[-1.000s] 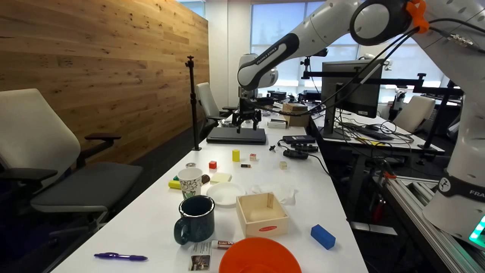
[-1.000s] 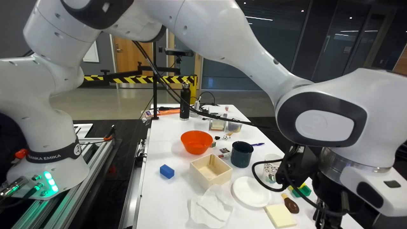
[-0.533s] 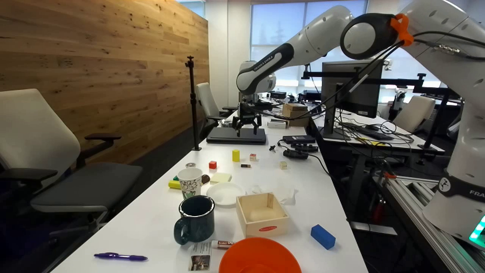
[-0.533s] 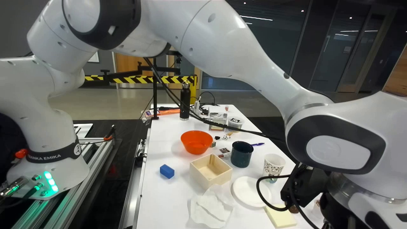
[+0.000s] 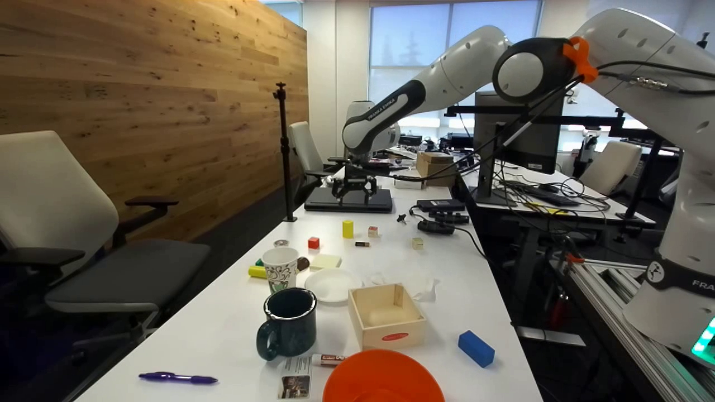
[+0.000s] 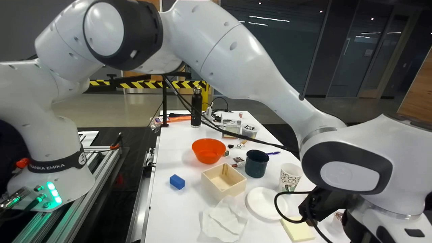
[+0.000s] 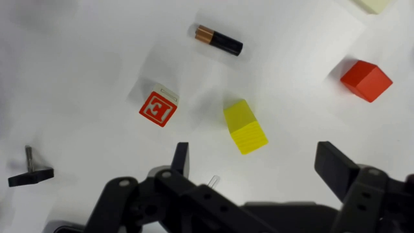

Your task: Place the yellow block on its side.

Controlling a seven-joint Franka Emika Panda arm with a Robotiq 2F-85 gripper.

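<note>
The yellow block (image 5: 347, 229) stands upright on the white table in an exterior view. In the wrist view the yellow block (image 7: 246, 129) shows its bright top end and one long side. My gripper (image 5: 354, 200) is in the air above and behind the block in that exterior view. In the wrist view my gripper (image 7: 255, 158) is open and empty, its fingers (image 7: 336, 170) wide apart; the block lies just ahead of the gap, untouched. In an exterior view the block is out of sight and the fingers are hidden or out of frame below the wrist.
Near the block are a lettered cube (image 7: 158, 108), a battery (image 7: 221, 40), a red cube (image 7: 367, 81) and a black thumbscrew (image 7: 30, 174). A flat black case (image 5: 349, 201) lies behind. A paper cup (image 5: 280, 268), plate (image 5: 333, 286) and wooden box (image 5: 386, 318) stand nearer that camera.
The arm has come down, and my gripper is lower and slightly further left in an exterior view. It stays open. The yellow block has not moved.
</note>
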